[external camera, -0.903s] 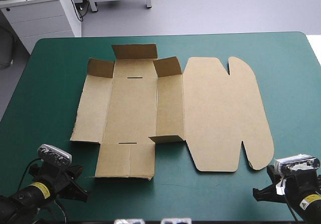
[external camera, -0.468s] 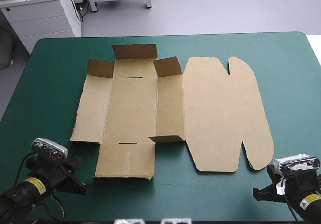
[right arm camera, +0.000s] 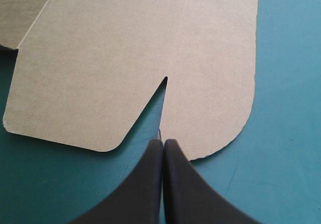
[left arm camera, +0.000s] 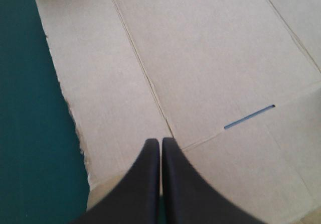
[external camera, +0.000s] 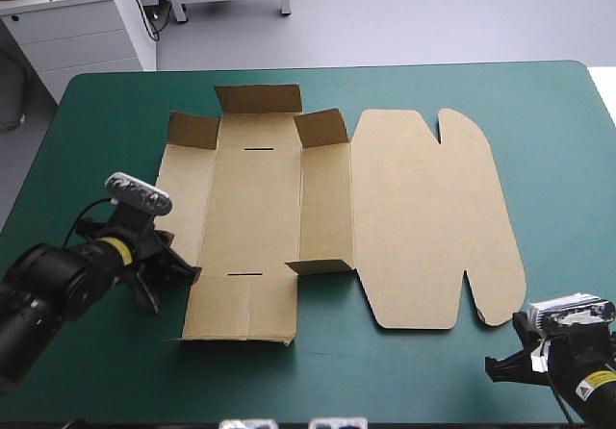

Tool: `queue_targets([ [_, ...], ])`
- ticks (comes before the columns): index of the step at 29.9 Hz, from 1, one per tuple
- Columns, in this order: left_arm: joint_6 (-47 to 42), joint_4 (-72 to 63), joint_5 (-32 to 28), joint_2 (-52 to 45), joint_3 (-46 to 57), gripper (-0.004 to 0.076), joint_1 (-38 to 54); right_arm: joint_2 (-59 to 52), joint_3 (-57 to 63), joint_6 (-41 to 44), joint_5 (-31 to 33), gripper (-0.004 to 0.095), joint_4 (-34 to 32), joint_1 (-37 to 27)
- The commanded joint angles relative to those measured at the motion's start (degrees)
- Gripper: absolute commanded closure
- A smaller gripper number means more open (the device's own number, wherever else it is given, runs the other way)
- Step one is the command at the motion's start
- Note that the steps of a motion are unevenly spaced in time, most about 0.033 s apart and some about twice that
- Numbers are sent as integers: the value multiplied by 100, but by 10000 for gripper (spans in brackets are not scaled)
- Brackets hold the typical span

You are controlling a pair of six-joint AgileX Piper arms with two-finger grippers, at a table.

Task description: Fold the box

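Fingers together, the right gripper (right arm camera: 161,144) points at the notched edge of the flat brown box (right arm camera: 125,48)

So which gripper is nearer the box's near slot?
Left. The left gripper is over the box, just beside the slot; the right gripper sits off the box's near right corner, far from it.

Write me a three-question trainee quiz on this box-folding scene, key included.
1. True or false: the cut brown cardboard box sheet already forms a tray with tucked walls.
2. The black-fingered right gripper points at: A) a white T-shirt; B) the notch in the sheet's rounded lid; C) a red cup.
3. Fill in: the left gripper, over the sheet's near-left part, is ___ (open or shut).
Key: 1 false; 2 B; 3 shut.
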Motion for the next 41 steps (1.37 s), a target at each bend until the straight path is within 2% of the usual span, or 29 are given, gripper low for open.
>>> queue_targets([
  [1, -37, 77, -307, 640, -654, 706, -34, 62, -164, -52, -370, 922, -5, 25],
  [5, 218, -166, -307, 1261, -1134, 706, -5, 62, -164, -52, -362, 922, -5, 25],
  [9, 1070, -1153, -153, 1635, -1510, 706, 402, 62, -164, -52, -357, 922, -5, 25],
  [13, 2372, -2659, 338, 1942, -1888, 706, 1426, 62, -164, -52, -322, 922, -5, 25],
  [17, 3222, -3740, 917, 2145, -2016, 707, 2630, 62, -164, -52, -277, 922, -5, 25],
  [24, 3397, -3866, 1848, 2463, -2021, 707, 4147, 62, -164, -52, -270, 922, -5, 25],
  [30, 3397, -3990, 1951, 2923, -2021, 701, 4998, 62, -164, -52, -241, 922, -5, 25],
  [32, 3397, -4266, 1940, 3076, -2021, 659, 5148, 62, -164, -52, -232, 922, -5, 25],
  [33, 3439, -4412, 1940, 3162, -2021, 613, 5189, 62, -164, -52, -228, 922, -5, 25],
  [38, 3517, -4727, 1872, 3556, -2021, 274, 5220, 62, -164, -52, -206, 922, -5, 25],
  [41, 3668, -4838, 1872, 3764, -2021, 149, 5220, 62, -164, -52, -206, 922, -5, 25],
])
